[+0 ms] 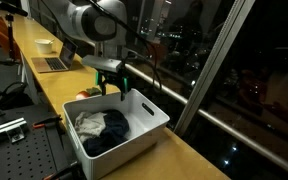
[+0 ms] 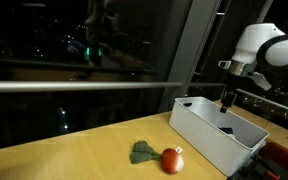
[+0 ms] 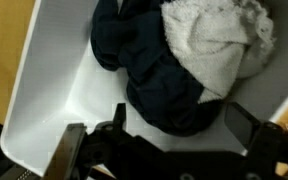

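The dark cloth (image 3: 164,80) lies crumpled in the middle of the white bin (image 3: 44,110). It is probably light and limp, so a raised fold near its middle looks the best place to pinch. A pale towel (image 3: 219,35) touches it on the bin's right side. The tool (image 1: 112,92) hangs above the bin, fingers apart.

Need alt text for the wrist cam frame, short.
Open black robot gripper hangs above a white rectangular plastic bin holding a crumpled dark navy cloth and a rumpled white terry towel. Light wooden tabletop shows at the left edge.
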Motion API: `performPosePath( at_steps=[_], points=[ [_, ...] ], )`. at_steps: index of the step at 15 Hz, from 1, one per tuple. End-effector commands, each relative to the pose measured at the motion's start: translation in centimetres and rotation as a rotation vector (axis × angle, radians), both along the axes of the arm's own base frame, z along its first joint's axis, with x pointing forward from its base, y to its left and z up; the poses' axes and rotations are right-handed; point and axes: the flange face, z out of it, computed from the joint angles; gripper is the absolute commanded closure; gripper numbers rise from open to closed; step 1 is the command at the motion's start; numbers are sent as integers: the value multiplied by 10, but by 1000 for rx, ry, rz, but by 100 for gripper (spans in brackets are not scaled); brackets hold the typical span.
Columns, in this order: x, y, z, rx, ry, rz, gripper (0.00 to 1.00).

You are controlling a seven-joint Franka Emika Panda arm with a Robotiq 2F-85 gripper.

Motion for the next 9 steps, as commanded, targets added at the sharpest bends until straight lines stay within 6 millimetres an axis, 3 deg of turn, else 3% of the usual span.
performPosePath(
  at_steps=[1, 5, 9],
  points=[
    [-13, -33, -44, -24, -3, 18, 0],
    [-17, -51, -89, -57, 22, 31, 0],
    [-16, -70, -118, -98, 43, 46, 0]
  ],
)
